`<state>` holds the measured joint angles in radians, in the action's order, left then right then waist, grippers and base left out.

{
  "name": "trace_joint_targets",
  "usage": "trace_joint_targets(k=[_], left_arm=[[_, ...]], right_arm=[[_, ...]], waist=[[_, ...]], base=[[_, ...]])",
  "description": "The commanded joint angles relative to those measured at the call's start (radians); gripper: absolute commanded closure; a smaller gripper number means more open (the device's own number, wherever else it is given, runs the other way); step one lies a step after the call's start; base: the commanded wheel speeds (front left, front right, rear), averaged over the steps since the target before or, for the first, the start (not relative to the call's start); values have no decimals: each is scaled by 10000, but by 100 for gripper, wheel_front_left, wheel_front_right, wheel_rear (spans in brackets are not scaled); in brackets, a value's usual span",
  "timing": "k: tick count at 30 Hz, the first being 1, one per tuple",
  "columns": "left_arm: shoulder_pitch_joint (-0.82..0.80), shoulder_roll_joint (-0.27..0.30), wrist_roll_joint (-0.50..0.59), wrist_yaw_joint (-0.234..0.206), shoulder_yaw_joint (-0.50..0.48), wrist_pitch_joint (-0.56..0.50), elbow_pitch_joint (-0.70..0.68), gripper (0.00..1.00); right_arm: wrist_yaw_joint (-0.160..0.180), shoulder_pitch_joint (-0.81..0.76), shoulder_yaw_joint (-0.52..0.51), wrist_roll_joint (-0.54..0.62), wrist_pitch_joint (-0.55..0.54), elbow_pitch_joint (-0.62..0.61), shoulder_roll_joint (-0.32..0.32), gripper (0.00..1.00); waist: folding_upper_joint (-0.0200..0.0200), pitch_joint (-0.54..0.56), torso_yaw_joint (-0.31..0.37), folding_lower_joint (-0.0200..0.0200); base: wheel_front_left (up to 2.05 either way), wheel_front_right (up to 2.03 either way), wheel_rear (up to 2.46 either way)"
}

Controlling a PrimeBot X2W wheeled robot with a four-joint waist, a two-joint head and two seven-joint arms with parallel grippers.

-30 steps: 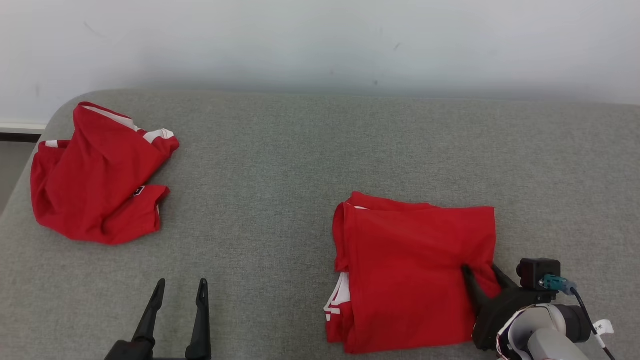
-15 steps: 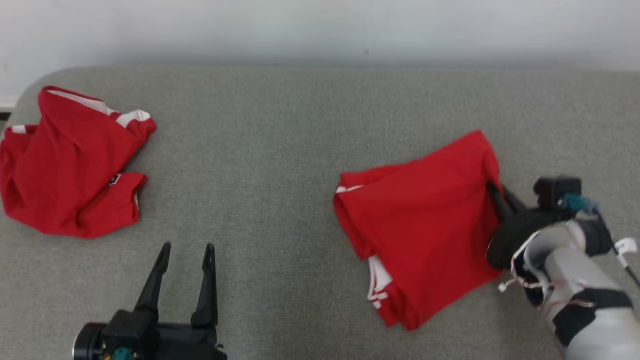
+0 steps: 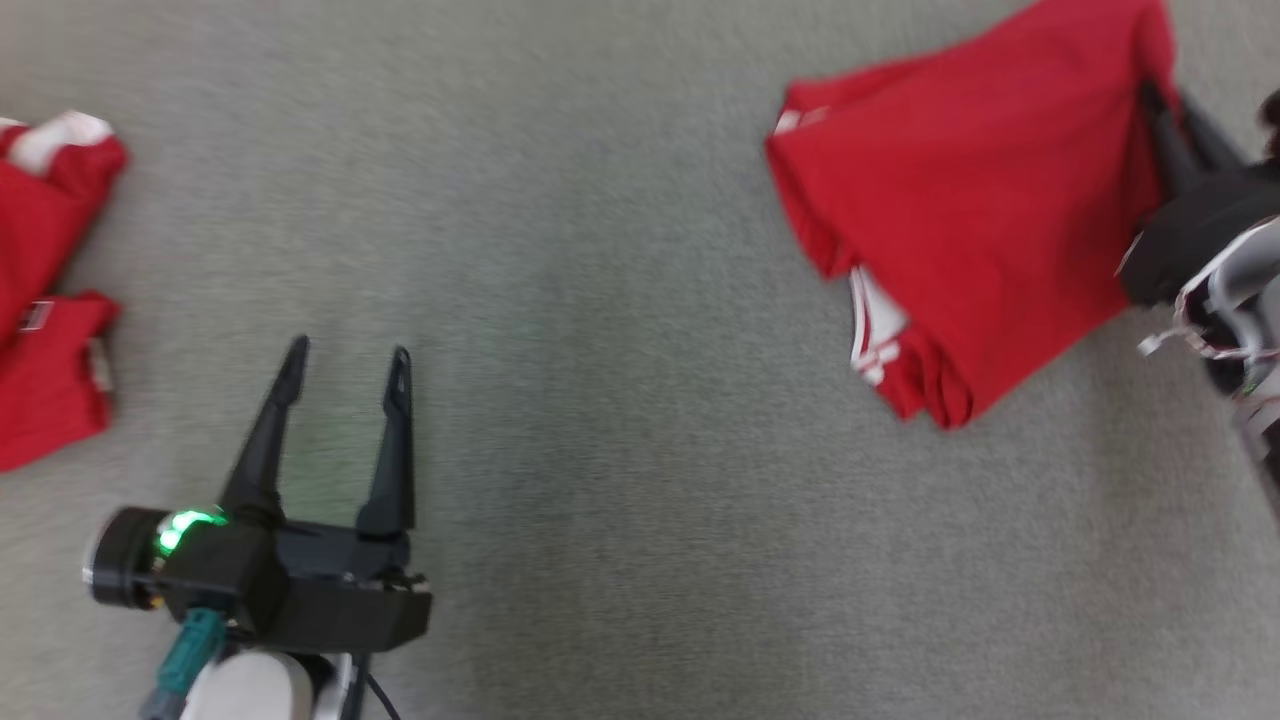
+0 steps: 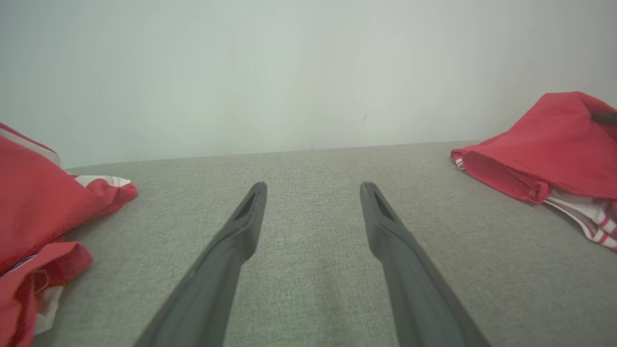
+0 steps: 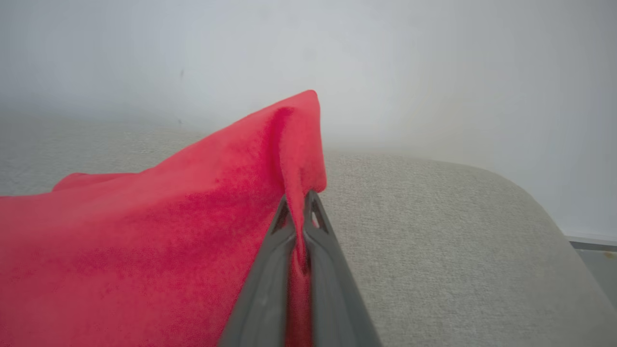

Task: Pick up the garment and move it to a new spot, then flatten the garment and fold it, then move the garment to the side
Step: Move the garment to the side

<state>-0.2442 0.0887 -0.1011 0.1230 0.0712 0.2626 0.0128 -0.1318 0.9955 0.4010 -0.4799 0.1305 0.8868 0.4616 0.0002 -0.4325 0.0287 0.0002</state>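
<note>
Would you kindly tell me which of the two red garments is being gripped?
The folded garment on the robot's right, pinched by the right gripper; the crumpled garment lies untouched.

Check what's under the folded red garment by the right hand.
The folded garment rests on grey cushion; white-striped inner layers peek from its lower edge. The right hand pinches one raised edge. Beneath its middle is covered.
</note>
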Motion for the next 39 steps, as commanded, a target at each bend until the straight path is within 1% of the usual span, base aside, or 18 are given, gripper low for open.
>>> trace_joint_targets(k=[1, 6, 10, 14, 17, 24, 28, 32, 33, 35, 39], left_arm=[[-196, 130, 69, -11, -38, 34, -108, 0], [-394, 481, 204, 34, -17, 32, -475, 0], [-237, 668, 252, 39, -113, 32, -720, 0], [-58, 808, 264, 39, -196, 32, -922, 0], [-9, 875, 234, 42, -253, 31, -1000, 0], [32, 899, 233, 28, -226, -3, -1103, 0], [50, 872, 227, -28, -217, -3, -1138, 0], [86, 848, 223, -78, -232, -3, -1159, 0], [94, 843, 218, -69, -236, -3, -1160, 0], [94, 823, 199, -80, -247, -3, -1156, 0], [109, 742, 103, -125, -267, -5, -1065, 0]], right_arm=[[24, 213, 42, -64, 81, -69, 131, 100], [24, 821, 168, -230, 188, -223, 782, 100], [24, 1195, 205, -263, 197, -283, 1245, 100], [24, 1595, 405, -229, 30, -434, 1698, 100], [24, 1883, 531, -311, -142, -508, 2066, 100], [24, 2498, 841, -399, -471, -439, 2636, 100], [24, 2807, 1061, -196, -567, -240, 2766, 100], [24, 3066, 990, -125, -582, 73, 2848, 100], [24, 3150, 979, -73, -455, 165, 2836, 58], [24, 3193, 1021, 50, -412, 389, 2809, 0], [24, 3394, 839, 344, 151, 770, 2753, 0]], waist=[[-2, -1305, 1227, -2], [-2, -1950, 1747, -2], [-2, -2183, 2073, -2], [-2, -2273, 2237, -2], [-2, -2318, 2280, -2], [-2, -2464, 2181, -2], [-2, -2521, 2084, -2], [-2, -2556, 2013, -2], [-2, -2566, 1991, -2], [-2, -2569, 1942, -2], [-2, -2457, 1843, -2]], base=[[0, 0, 0], [0, 0, 0], [0, 0, 0], [0, 0, 0], [0, 0, 0], [0, 0, 0], [0, 0, 0], [0, 0, 0], [0, 0, 0], [0, 0, 0], [0, 0, 0]])
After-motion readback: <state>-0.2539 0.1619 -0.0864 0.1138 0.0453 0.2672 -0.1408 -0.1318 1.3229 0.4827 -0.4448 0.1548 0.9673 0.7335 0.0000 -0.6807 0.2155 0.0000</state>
